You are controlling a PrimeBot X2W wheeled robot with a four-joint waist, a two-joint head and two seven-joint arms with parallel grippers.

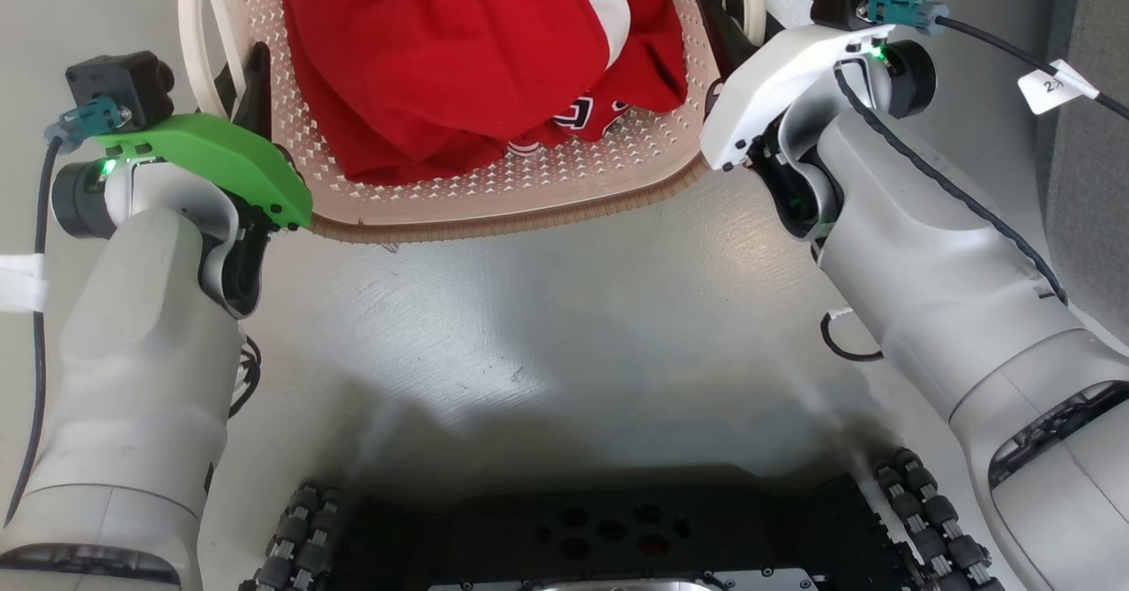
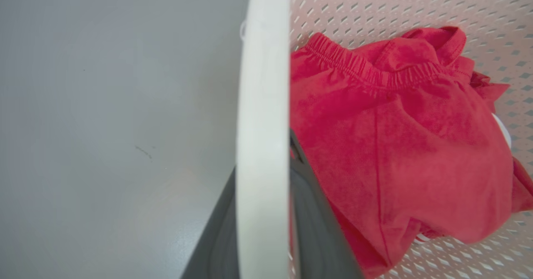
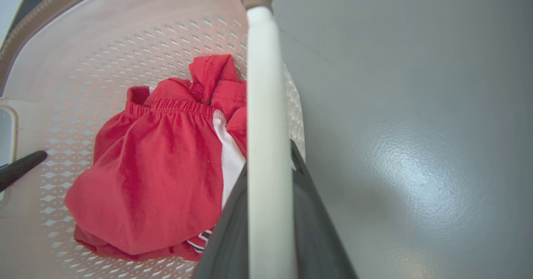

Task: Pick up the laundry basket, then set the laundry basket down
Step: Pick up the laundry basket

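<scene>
While the laundry basket (image 1: 529, 194) is sitting straight ahead of the robot's base (image 1: 609, 529), over the grey floor (image 1: 564, 309), both arms are reaching forward to its two sides; its mouth is facing up toward the head camera, and its brown rim is curving across the near side. The line from one handle to the other is running left to right across the robot; the far end is being cut off by the top edge of the head view, so I cannot tell which span is the long one. Whether its bottom is touching the floor cannot be told either.

The left gripper (image 1: 251, 79) is clamping the white left handle (image 1: 196, 35); in the left wrist view that handle (image 2: 262, 125) is running up between the dark fingers (image 2: 316, 229), which are pressing against it on both sides. The right gripper (image 1: 719, 18) is likewise closing on the right handle (image 1: 752, 0); in the right wrist view the bar (image 3: 266, 125) is standing between its fingers (image 3: 310, 220).

Red clothes (image 1: 459, 53) with a white stripe are lying bunched inside, against the perforated wall.
</scene>
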